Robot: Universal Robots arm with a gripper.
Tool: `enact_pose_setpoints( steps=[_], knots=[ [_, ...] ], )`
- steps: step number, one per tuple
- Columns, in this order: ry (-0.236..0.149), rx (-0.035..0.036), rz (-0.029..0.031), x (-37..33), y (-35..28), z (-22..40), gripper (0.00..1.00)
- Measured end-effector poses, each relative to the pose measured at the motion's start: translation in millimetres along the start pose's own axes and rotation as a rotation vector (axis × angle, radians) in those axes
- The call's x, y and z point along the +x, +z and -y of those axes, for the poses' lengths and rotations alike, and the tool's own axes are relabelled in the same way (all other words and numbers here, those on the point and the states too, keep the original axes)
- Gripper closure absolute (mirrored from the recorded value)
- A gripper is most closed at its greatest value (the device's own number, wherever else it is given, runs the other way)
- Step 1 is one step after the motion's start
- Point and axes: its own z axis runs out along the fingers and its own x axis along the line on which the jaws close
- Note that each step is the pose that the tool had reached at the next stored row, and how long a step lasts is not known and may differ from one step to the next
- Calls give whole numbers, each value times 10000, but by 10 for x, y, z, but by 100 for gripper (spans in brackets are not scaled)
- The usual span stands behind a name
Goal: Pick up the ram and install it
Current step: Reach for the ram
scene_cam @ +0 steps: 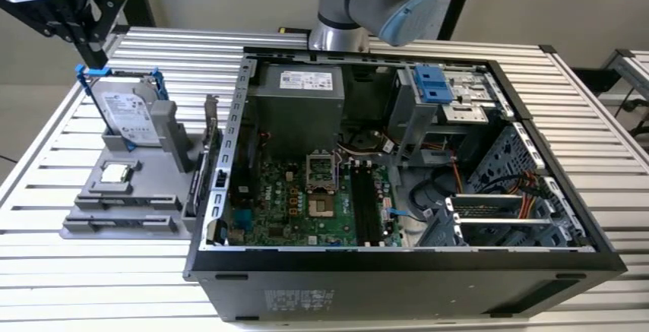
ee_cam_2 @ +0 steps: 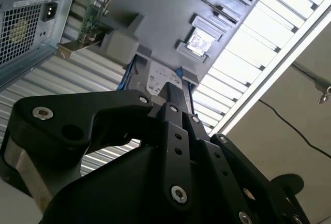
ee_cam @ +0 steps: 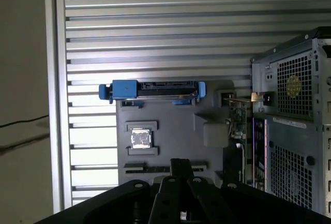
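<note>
The robot's black gripper point(scene_cam: 87, 43) hangs high over the far end of a grey parts holder point(scene_cam: 91, 229), its two fingers drawn together on nothing and touching nothing. In both wrist views the matte, bolted finger links run up to one narrow, blunt tip point(ee_cam_2: 173, 90) point(ee_cam: 181, 163).

The ram point(ee_cam: 142, 169) stands on edge in a long slot of the holder, on the side of the processor chip point(ee_cam: 140, 138) away from the hard drive point(ee_cam: 155, 88). It is outside the computer case point(scene_cam: 406, 271) and well clear of the gripper. From above, in the first wrist view, it reads as a thin, straight, dark strip, partly crossed by the finger tip. Its colour and chips cannot be made out at that angle.

The holder is smooth, moulded grey plastic with raised blocks. The square, shiny chip lies flat in the holder's middle. The silver drive stands upright in a bright blue frame point(scene_cam: 117, 74). A green circuit card with a bent metal bracket point(ee_cam: 238, 120) stands along the holder's edge, just beside the case.

The case is dark sheet metal, lying open with its green motherboard point(scene_cam: 294, 203) exposed. Holder and case rest on a table of ribbed aluminium slats point(scene_cam: 61, 286), the holder to the exterior view's left of the case.
</note>
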Motion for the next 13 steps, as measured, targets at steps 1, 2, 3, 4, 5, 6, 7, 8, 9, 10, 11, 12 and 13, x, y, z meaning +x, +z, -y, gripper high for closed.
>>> enact_pose_setpoints(
  steps=[1, 2, 3, 4, 5, 6, 7, 8, 9, 10, 11, 12, 13],
  knots=[
    [1, 0, 0, 1, 0, 0, 100],
    [1, 0, 0, 2, 0, 1, 100],
    [1, 0, 0, 3, 0, 7, 100],
    [1, 0, 0, 3, -1, 16, 100],
    [2, 0, 0, 2, -1, 28, 100],
    [1, 0, 0, 2, -2, 42, 100],
    [1, -1, 0, 2, -3, 58, 100],
    [1, 0, 0, 3, -3, 76, 100],
    [1, 0, 0, 3, -4, 90, 100],
    [1, 0, 0, 4, -5, 104, 100],
    [1, 0, 0, 5, -5, 119, 100],
    [1, -1, 1, 5, -6, 132, 100],
    [1, 0, 0, 6, -7, 146, 100]
  ],
)
